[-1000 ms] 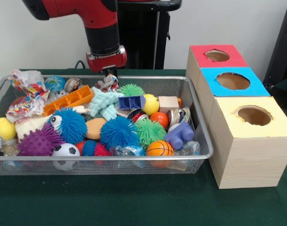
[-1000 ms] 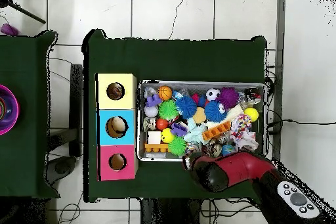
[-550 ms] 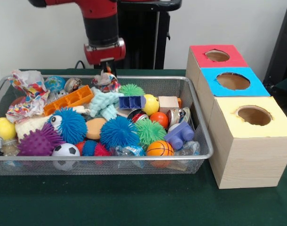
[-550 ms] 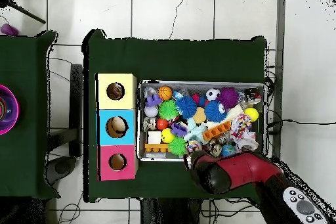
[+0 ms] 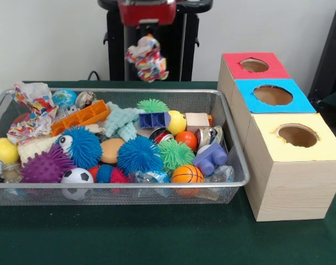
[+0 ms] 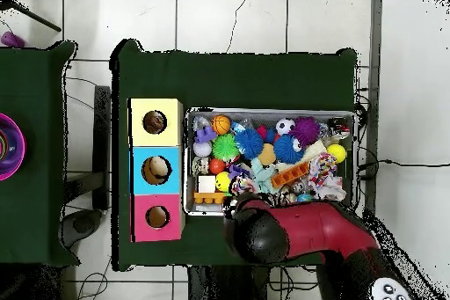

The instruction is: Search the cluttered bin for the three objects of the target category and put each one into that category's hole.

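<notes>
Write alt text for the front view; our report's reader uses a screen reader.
A red robot hand holds a crumpled multicoloured wrapper in the air above the far rim of a wire mesh bin crammed with toys. Beside the bin stand three wooden boxes with round holes, topped red, blue and yellow.

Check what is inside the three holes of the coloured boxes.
In the overhead view, the yellow box's hole and blue box's hole each show a brownish object; the red box's hole looks dark, contents unclear.
</notes>
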